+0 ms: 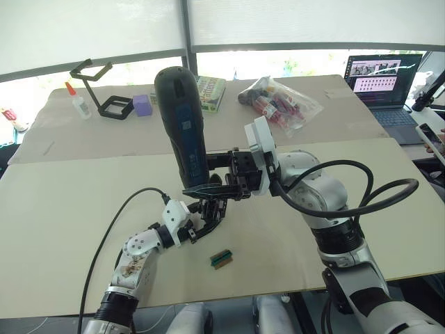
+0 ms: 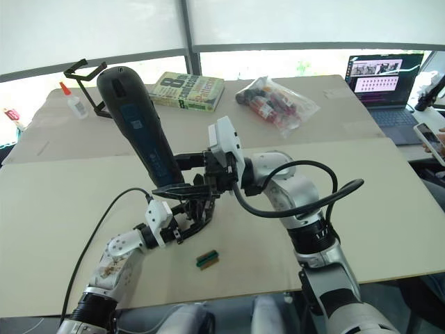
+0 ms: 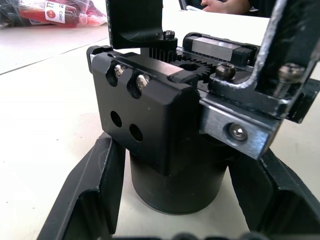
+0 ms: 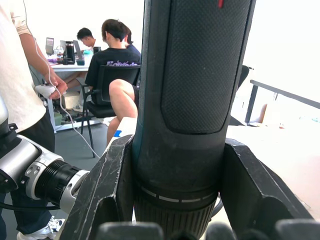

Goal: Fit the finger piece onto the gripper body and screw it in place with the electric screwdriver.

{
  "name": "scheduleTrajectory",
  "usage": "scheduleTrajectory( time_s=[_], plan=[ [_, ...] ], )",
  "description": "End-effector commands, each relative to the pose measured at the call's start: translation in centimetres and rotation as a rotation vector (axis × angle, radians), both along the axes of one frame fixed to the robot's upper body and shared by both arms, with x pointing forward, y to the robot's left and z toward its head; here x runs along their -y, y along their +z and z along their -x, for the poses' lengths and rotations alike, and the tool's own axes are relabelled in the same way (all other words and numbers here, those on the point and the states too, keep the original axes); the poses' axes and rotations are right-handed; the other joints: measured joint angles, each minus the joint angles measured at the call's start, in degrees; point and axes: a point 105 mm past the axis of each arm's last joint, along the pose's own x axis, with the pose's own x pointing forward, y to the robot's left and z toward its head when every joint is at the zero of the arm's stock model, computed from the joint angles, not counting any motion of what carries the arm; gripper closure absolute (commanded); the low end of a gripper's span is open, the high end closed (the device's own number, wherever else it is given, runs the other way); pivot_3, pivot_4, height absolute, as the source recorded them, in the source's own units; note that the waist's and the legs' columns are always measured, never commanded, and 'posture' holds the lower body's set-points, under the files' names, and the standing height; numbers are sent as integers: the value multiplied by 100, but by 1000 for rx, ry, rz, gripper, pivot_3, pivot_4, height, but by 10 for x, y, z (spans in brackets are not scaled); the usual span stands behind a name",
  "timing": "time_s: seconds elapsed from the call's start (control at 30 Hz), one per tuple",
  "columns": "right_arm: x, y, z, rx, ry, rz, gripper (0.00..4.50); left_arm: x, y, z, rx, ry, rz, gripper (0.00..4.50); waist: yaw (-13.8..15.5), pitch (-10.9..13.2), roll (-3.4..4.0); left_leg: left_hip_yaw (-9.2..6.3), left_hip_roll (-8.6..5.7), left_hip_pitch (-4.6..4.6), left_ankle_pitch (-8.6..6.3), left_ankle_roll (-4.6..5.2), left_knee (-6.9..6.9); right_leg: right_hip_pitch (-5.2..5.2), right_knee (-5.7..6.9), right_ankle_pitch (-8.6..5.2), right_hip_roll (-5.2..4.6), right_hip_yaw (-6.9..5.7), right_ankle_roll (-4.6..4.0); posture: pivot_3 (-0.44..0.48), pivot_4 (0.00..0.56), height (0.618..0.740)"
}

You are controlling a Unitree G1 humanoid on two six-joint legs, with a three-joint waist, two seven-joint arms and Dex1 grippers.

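The electric screwdriver, black with a dark blue panel, stands nearly upright over the middle of the table. My right gripper is shut on its lower part, one finger on each side of the barrel. Its bit is hidden behind these fingers. Just below, my left gripper is shut on the gripper body, whose round base stands on the table between the fingers. A black piece rises from the body's top. I cannot tell whether it is the finger piece.
A small green-and-brown block lies near the front edge. At the back are a glue bottle, a black stand, a purple block, a book, a plastic bag of bottles and a laptop. Seated people are behind.
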Motion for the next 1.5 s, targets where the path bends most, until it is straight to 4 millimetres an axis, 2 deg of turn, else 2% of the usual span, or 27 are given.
scheduleTrajectory(
  time_s=[0.03,0.7,1.5],
  plan=[
    [3,21,5,89,8,-65,2524,11,-27,14,-114,-59,-36,1998,1,0,0,0,0,0,0,0,0,0,0,0,0,0,0,0,150,740],
    [2,14,1,102,-19,-40,2524,12,-26,14,-113,-58,-33,1998,3,0,0,0,0,0,0,0,0,0,0,0,0,0,0,0,150,740],
    [1,6,9,49,20,-3,2524,10,-27,16,-118,-55,-33,1998,1,-2,1,0,0,0,0,0,0,0,0,0,0,0,0,0,150,740]
  ],
)
